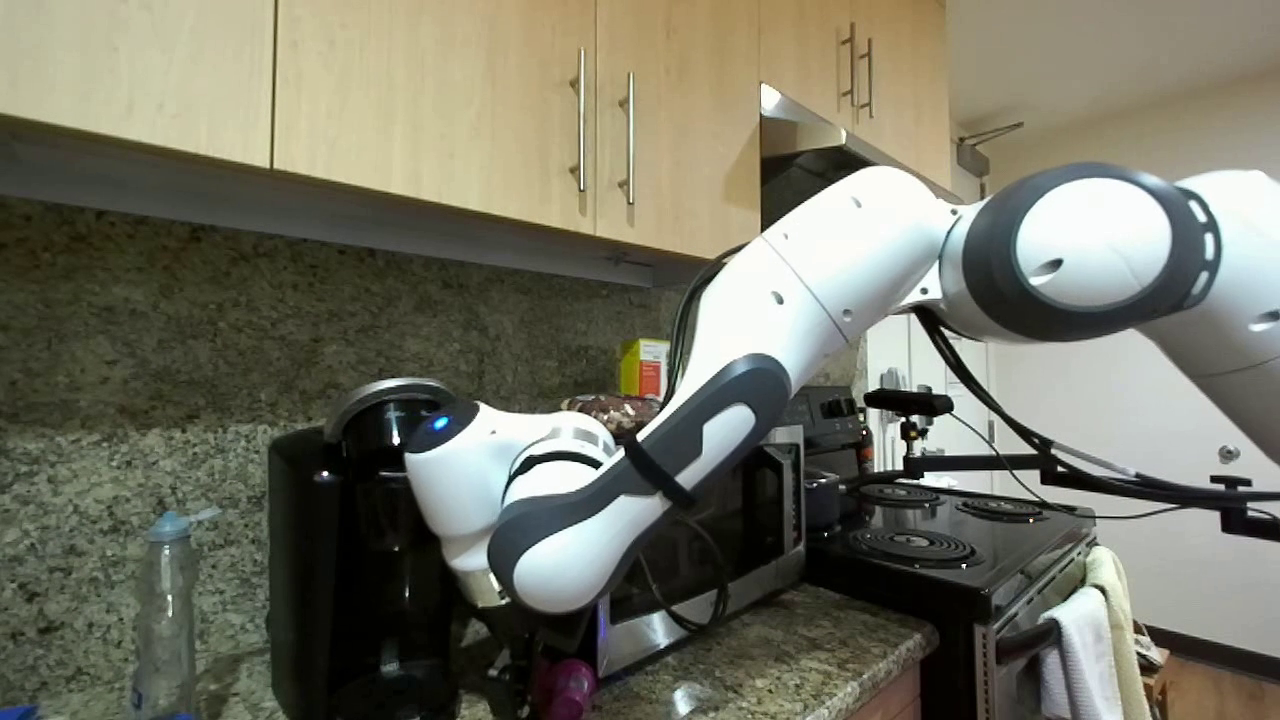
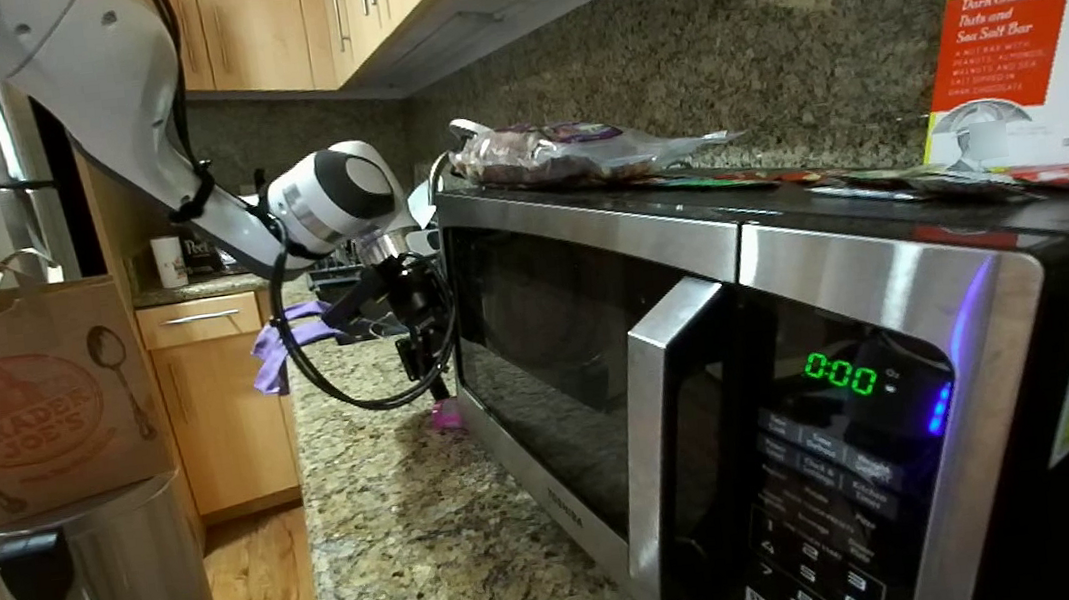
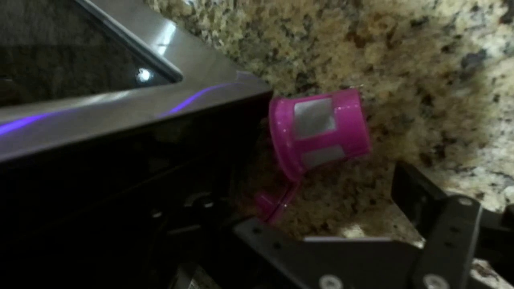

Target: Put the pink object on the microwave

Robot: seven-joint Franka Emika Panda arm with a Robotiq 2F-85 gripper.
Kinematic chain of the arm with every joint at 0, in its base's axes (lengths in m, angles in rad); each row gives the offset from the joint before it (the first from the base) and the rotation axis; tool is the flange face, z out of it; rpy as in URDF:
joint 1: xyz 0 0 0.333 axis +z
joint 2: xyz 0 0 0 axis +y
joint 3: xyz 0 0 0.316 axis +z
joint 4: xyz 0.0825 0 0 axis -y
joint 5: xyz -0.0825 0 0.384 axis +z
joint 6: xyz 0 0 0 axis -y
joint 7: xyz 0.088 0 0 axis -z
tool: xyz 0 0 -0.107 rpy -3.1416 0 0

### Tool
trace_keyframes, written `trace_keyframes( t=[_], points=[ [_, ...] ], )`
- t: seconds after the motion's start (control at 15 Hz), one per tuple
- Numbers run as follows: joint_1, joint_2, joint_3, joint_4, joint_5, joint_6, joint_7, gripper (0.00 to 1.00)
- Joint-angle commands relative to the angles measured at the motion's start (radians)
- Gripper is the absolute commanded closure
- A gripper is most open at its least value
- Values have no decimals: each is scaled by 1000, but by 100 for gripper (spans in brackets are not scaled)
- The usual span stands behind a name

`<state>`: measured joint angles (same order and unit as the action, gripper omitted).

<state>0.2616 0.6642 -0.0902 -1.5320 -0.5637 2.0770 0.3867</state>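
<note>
Pink cup (image 3: 319, 138) on worktop (image 2: 403, 557), in from front edge, by microwave (image 2: 753, 366) corner. Gripper (image 3: 313, 196) spread, holding nothing. Grasp, lift, place all left.

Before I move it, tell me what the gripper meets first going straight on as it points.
Most likely the pink cup, lying on its side on the counter. Depth is hard to judge here, so the counter beside it could come first.

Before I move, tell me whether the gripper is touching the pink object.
Cannot tell. In the wrist view, one finger of the gripper appears right beside the flap of the pink object, but neither contact nor a gap shows plainly.
</note>
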Motion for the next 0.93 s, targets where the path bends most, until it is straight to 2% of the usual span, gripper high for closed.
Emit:
trace_keyframes(
  t=[0.0,0.07,0.13,0.87],
  points=[
    [-10,-34,-5,-46,12,30,20,0],
    [-11,-35,-1,-49,15,33,15,25],
    [-7,-32,-5,-44,9,27,20,27],
    [-14,-52,-6,-61,27,56,29,98]
  ],
)
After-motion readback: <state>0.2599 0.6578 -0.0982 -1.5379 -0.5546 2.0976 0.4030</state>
